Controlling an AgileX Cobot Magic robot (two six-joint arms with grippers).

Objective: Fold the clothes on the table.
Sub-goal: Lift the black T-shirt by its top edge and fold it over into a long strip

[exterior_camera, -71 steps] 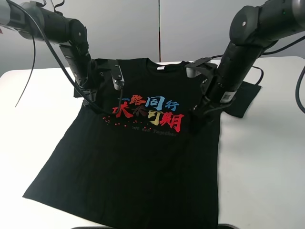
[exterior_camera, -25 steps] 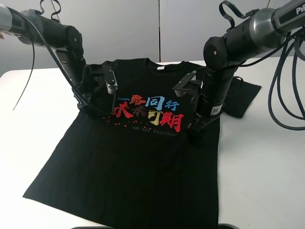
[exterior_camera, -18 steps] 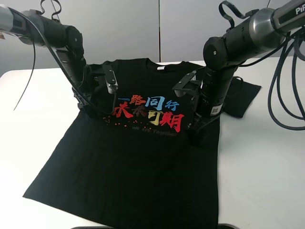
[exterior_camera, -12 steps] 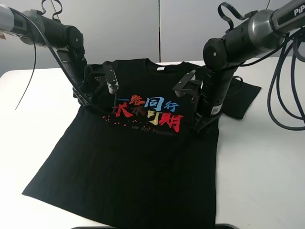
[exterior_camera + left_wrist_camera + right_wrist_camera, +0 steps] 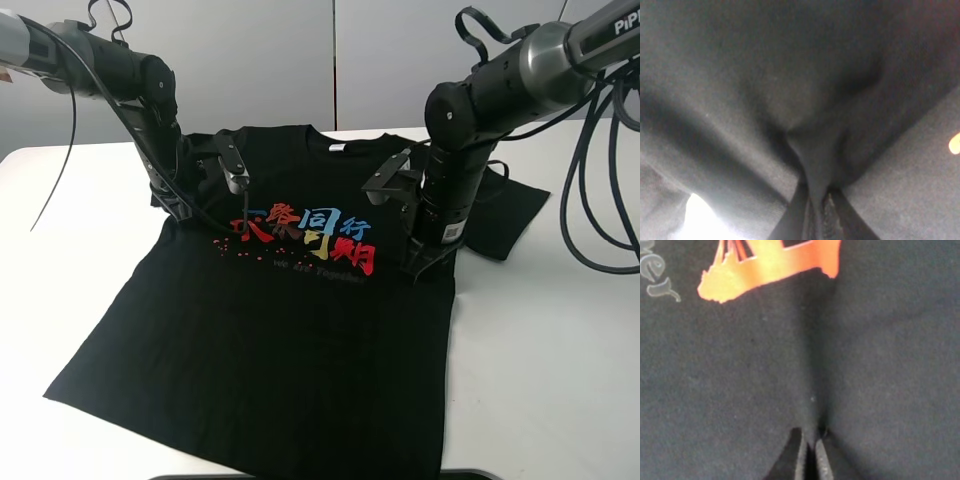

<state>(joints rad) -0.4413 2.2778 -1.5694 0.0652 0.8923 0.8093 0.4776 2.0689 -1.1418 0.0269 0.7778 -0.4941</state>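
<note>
The black T-shirt point(image 5: 280, 340) lies face up on the white table point(image 5: 560, 340), with red, blue and yellow characters point(image 5: 310, 228) on the chest. My left gripper point(image 5: 183, 208) is shut on a pinch of the shirt's fabric near the left armpit; in the left wrist view point(image 5: 815, 212) a fold of black cloth point(image 5: 810, 150) runs into the closed jaws. My right gripper point(image 5: 418, 262) is shut on the fabric at the shirt's right side below the sleeve; the right wrist view point(image 5: 810, 452) shows a ridge of cloth point(image 5: 812, 390) pinched beside the red print point(image 5: 765, 265).
The shirt's right sleeve point(image 5: 510, 215) lies spread on the table behind the right arm. Black cables point(image 5: 590, 160) hang at the far right. The table's front edge runs just below the shirt hem. Bare white table shows on both sides of the shirt.
Both grippers have closed on the fabric. The shirt has stayed near the front edge, and the chest print has wrinkled.
</note>
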